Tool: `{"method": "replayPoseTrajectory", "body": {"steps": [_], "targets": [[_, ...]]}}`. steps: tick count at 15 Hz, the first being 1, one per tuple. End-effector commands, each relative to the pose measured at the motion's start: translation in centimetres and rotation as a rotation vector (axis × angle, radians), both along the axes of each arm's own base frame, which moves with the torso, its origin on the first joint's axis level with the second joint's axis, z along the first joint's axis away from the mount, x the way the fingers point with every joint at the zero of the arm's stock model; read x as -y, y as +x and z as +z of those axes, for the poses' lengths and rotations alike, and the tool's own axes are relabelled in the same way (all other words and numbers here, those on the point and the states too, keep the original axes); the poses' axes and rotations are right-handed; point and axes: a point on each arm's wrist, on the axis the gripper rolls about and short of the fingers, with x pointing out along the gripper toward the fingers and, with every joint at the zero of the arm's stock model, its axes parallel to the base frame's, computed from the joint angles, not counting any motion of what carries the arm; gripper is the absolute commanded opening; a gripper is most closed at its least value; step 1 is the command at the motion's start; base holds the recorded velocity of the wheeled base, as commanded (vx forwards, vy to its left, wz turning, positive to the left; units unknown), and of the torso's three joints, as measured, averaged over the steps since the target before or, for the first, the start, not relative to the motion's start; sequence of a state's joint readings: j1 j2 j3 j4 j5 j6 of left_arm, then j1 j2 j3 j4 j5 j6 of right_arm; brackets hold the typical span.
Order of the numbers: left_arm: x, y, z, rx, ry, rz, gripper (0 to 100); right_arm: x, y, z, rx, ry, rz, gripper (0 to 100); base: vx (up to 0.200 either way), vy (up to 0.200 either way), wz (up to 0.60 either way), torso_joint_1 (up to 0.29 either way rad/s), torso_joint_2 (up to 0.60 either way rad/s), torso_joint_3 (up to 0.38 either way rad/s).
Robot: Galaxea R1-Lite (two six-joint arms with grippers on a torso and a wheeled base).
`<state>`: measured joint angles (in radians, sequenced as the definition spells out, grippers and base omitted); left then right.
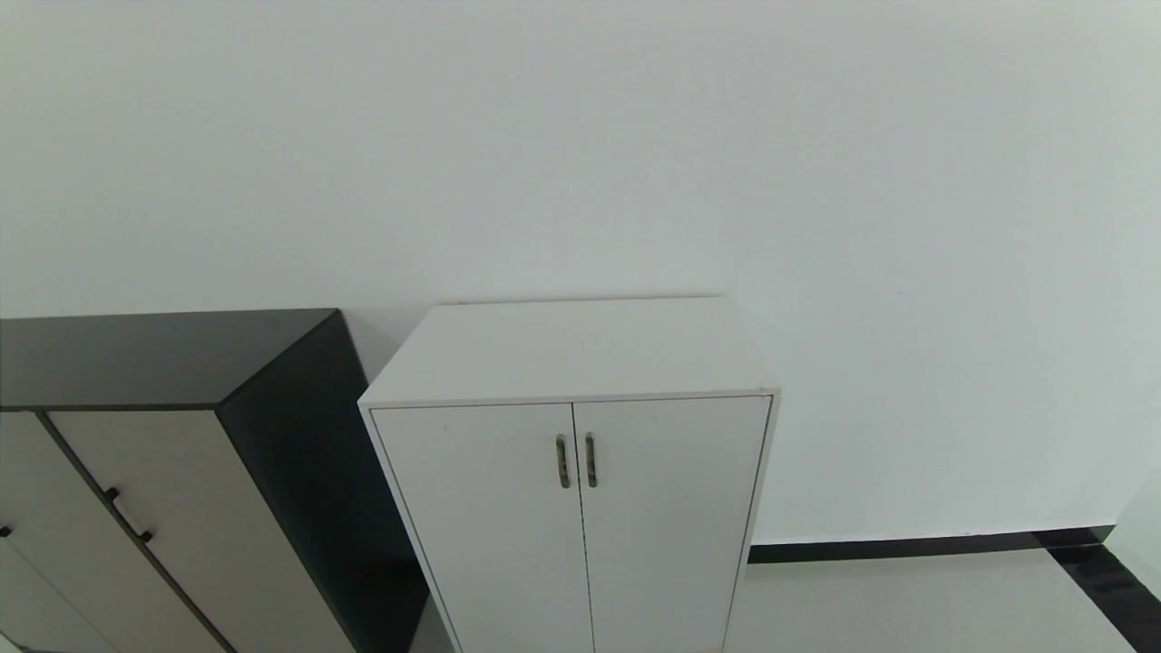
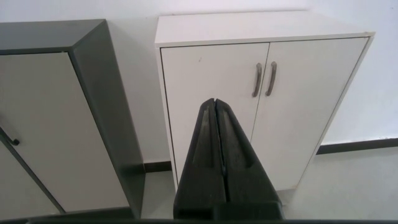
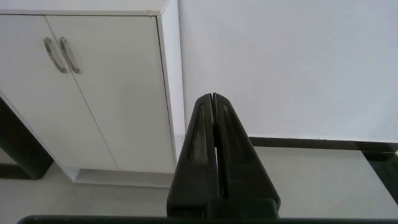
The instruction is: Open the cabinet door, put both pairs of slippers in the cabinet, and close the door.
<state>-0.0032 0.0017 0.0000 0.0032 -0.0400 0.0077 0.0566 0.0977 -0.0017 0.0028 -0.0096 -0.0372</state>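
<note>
1. Nearest the lens, the left claw sat with its fingers pressed together on nothing. The right claw was the same, together and empty.
2. From the head camera the cabinet stood at 6 o'clock against the wall, both doors shut, well apart from both claws. Its left handle and right handle hung side by side at the seam between the doors.
3. At 8 o'clock a dark cabinet stood just beside it, on the left door's side.
4. I judged the handles the main risk. They sat so near each other that a claw coming in off-line could catch the wrong one, or wedge between both. A claw not parted first would only bump the door.
5. I also reckoned a door swinging out could strike an arm parked in front of it, and that the left door might meet the dark cabinet.
6. The cabinet's foot was cut off at 6 o'clock in the head view, and its inside was hidden behind the doors. Where the slippers lay I could not tell.
</note>
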Motion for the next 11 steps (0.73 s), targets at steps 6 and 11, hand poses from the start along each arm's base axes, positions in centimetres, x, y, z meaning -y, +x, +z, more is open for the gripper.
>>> {"method": "replayPoseTrajectory", "body": {"steps": [6,11], "targets": [[0.00,0.00,0.00,0.000,0.000,0.000,0,-0.07,-0.73,-0.22,0.095,0.038,-0.067,0,0.000,0.000,0.00,0.000,0.00,0.000],[0.00,0.00,0.00,0.000,0.002,0.000,0,-0.08,-0.73,-0.23,0.094,0.032,-0.064,0,0.000,0.000,0.00,0.000,0.00,0.000]]}}
